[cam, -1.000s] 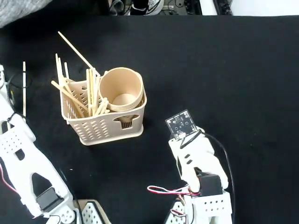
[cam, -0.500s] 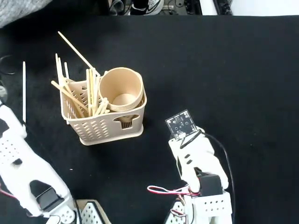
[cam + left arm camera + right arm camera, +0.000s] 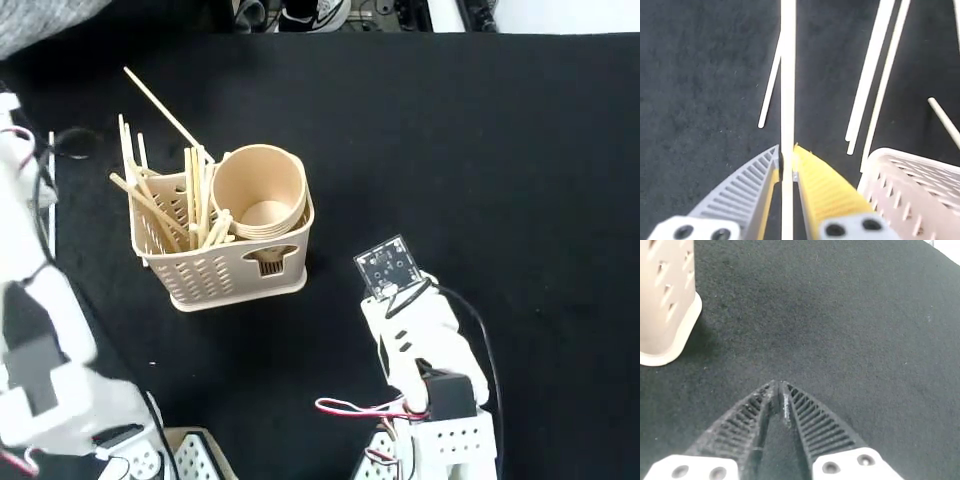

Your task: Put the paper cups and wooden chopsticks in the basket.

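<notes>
Ribbed fingers (image 3: 822, 187) pinch chopstick (image 3: 788, 75); slotted basket (image 3: 920, 187)

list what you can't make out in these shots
- High view: the left arm is smeared by blur, so its gripper's grip is unreadable there.
- Left wrist view: the chopstick clamped in the left gripper is cut off by the frame edges, so its ends are unseen.
- High view: the number of paper cups in the basket; the top cup hides those beneath.
</notes>
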### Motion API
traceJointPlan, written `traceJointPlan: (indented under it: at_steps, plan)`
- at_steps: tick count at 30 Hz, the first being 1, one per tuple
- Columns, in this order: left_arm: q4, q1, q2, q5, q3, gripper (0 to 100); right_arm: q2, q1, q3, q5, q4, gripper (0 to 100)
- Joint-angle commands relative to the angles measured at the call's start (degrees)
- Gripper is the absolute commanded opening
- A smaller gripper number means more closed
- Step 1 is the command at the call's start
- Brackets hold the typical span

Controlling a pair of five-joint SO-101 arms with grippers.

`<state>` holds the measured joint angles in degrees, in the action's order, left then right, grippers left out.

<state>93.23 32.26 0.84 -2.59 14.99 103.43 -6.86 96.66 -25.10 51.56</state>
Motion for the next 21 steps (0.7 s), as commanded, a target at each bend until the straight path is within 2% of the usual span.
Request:
traceJointPlan:
  at_steps: [1,7,15,21]
  plan:
    - [-10.11,-2.77,15.21,0.53,-15.16,3,4.62,0.53,-0.22,-0.62,0.09,1.2]
    - [-23.65,-7.43,35.34,0.62,-33.89,3,4.62,0.53,-0.22,-0.62,0.09,1.2]
    - [-36.66,-16.04,64.26,0.62,-51.21,3,4.62,0.53,-0.22,-0.62,0.09,1.2]
    - [-53.01,-22.90,89.85,0.62,-65.54,3,4.62,0.53,-0.22,-0.62,0.09,1.2]
